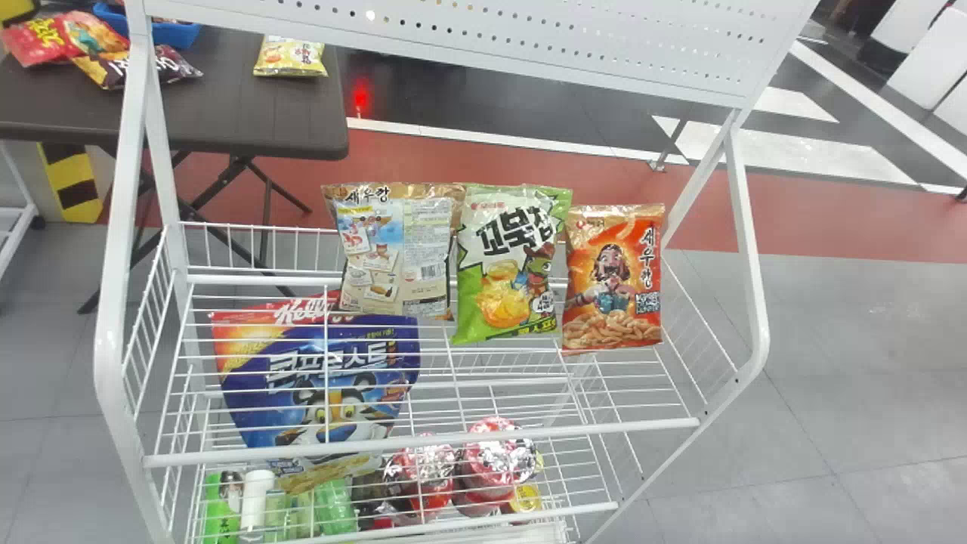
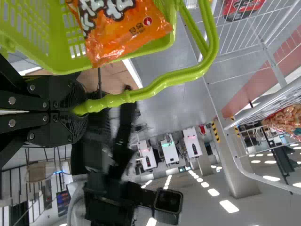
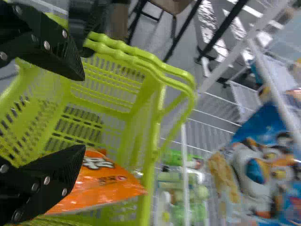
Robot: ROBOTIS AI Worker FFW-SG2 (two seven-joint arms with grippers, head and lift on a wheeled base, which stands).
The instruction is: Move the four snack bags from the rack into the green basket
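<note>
at one edge of the frame i grip the basket handle (image 2: 127,97) with my left gripper (image 2: 77,111), an orange snack bag (image 2: 123,35) in the green basket (image 2: 47,59) by the corner, while the rack (image 2: 254,110) and another snack bag (image 2: 286,118) reach the opposite edge.

free room beside blue bag (image 1: 255,408), rack's front rail (image 1: 423,441) before it, green handles (image 3: 189,89) seemingly edging basket (image 3: 146,176)

Korean lettering (image 1: 517,230) marks the green bag (image 1: 508,276) — a barcode (image 1: 430,271), the tan bag (image 1: 394,257).
</note>
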